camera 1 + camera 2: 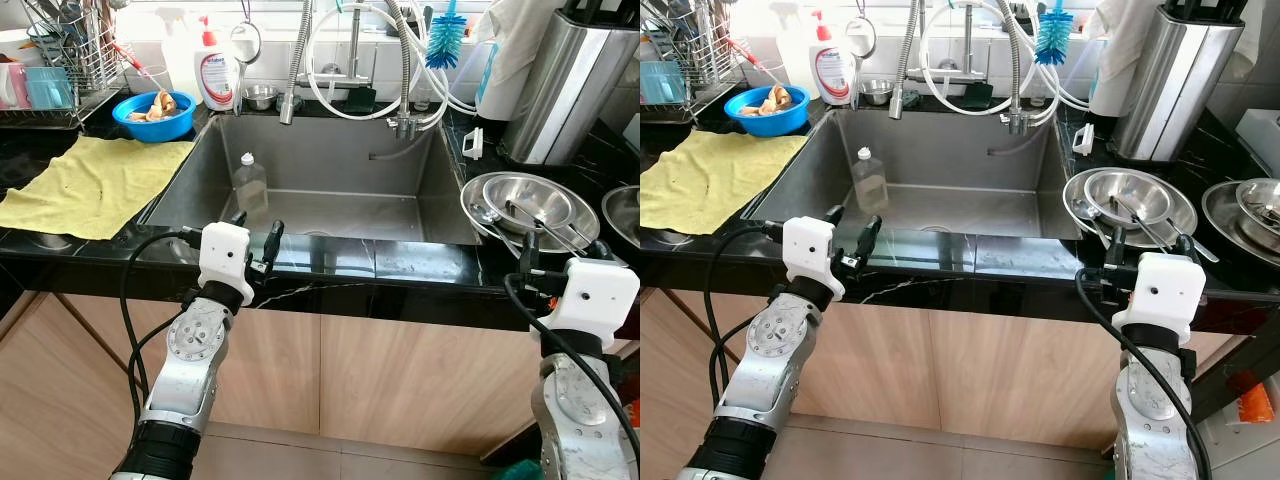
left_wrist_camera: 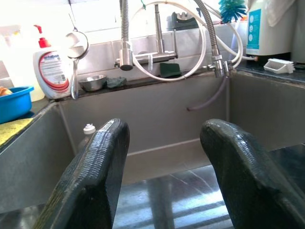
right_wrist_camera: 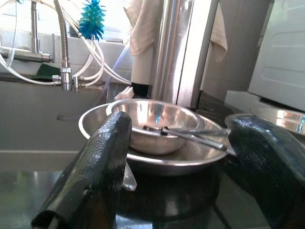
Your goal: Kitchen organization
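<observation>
A steel sink is set in the black counter before me. A small clear bottle with a white cap stands upright in it near the left wall. On the counter to the right a steel bowl holding utensils rests on a steel plate. My left gripper is open over the sink's front rim, pointing at the basin, nothing between its fingers. My right gripper is open just in front of the steel bowl, not touching it.
A yellow cloth lies on the left counter, with a blue bowl of scraps, a soap bottle and a dish rack behind it. Faucet hoses hang over the sink. A tall steel container and another steel dish stand at the right.
</observation>
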You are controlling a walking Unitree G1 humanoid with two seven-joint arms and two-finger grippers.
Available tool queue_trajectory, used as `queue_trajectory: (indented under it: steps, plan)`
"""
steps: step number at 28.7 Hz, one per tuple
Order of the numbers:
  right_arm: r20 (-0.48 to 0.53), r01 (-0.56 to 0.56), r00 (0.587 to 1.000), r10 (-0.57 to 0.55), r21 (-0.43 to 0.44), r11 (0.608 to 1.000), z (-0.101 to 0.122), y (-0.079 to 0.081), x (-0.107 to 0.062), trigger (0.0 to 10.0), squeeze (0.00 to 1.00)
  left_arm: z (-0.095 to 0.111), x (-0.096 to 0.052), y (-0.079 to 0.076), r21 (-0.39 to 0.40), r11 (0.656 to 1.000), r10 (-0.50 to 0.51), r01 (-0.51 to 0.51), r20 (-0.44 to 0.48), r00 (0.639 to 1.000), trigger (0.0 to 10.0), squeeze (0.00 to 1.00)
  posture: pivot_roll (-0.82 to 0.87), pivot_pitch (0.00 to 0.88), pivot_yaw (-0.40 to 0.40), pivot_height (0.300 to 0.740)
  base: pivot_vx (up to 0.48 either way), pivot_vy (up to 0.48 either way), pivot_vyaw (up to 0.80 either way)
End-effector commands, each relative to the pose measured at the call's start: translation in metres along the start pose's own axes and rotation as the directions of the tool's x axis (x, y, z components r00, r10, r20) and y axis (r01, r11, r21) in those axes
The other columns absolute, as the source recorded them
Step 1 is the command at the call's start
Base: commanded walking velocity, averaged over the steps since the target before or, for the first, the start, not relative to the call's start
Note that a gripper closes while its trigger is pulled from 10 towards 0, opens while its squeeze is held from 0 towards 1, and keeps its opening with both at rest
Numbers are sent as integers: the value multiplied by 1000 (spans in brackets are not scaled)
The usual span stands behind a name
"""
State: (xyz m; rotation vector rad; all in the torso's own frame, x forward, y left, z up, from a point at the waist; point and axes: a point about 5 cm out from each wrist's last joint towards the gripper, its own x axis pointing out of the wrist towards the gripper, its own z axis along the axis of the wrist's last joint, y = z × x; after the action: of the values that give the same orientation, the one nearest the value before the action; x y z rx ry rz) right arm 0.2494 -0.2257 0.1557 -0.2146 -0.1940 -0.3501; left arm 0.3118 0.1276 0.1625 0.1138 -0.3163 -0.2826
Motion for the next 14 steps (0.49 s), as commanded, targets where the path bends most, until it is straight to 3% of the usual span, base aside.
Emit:
queue_trajectory:
  steps: [1, 14]
  plan:
    - [-12, 9, 1000, -9, 3, 1000, -3, 0, -1, 10000, 0, -2, -2, -2, 14, 1000, -24, 24, -6, 1000, 10000, 0, -84, 0, 27, 740, 0, 0, 0]
    - [-8, 35, 999, -35, 25, 999, -1, -1, 6, 10000, 0, -2, -7, -1, 23, 999, -25, 25, -11, 1000, 10000, 0, -80, 0, 29, 740, 0, 0, 0]
